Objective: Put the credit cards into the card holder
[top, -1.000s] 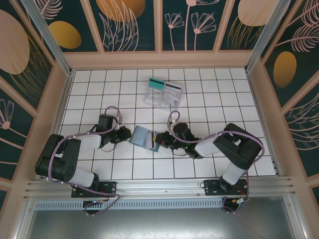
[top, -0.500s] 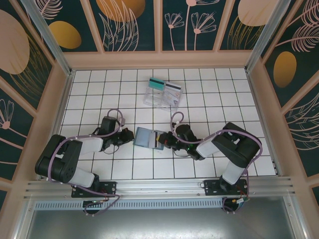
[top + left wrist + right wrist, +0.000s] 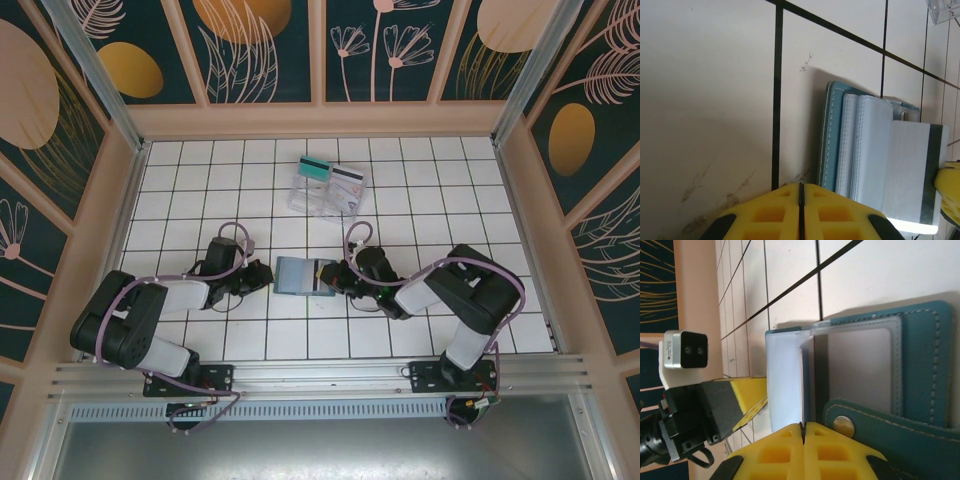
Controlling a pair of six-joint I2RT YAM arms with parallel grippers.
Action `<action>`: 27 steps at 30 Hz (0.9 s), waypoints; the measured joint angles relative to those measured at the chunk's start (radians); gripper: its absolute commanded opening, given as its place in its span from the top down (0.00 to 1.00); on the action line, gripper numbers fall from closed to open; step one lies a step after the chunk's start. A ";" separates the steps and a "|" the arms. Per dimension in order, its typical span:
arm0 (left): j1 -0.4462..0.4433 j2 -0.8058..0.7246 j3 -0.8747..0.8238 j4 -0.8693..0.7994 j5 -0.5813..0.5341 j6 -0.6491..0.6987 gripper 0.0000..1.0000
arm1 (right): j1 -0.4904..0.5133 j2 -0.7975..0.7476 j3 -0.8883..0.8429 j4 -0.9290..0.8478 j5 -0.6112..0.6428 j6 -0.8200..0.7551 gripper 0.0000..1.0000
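The right end effector point(image 3: 803, 431), clamped on the whitish card point(image 3: 910, 170) over the open holder point(image 3: 295, 275) mid-tabletop point(image 3: 200, 170), seems mid-insertion and must next slide it into a pocket, the left end effector point(image 3: 800, 194) waiting beside, closed and empty.

"Where are the two arms?"

"Both lie low. The left arm point(image 3: 180, 292) bends at its elbow and points to the right. The right arm point(image 3: 420, 295) bends too and points to the left."

"Do the grippers touch?"

"No. The left gripper point(image 3: 266, 278) and the right gripper point(image 3: 336, 280) face each other, tip to tip, with a gap between them."

"Are they open?"

"No, both are pinched closed. The yellow fingers point(image 3: 770, 210) press flat together, with just a thin dark line between them."
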 measured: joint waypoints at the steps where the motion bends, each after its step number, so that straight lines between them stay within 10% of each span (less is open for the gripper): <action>1: -0.002 0.000 -0.001 0.003 0.000 -0.003 0.90 | -0.005 0.008 0.000 0.004 0.000 -0.003 1.00; 27: -0.019 0.000 -0.002 0.011 -0.019 -0.032 0.91 | 0.060 0.122 0.155 -0.056 0.009 -0.090 1.00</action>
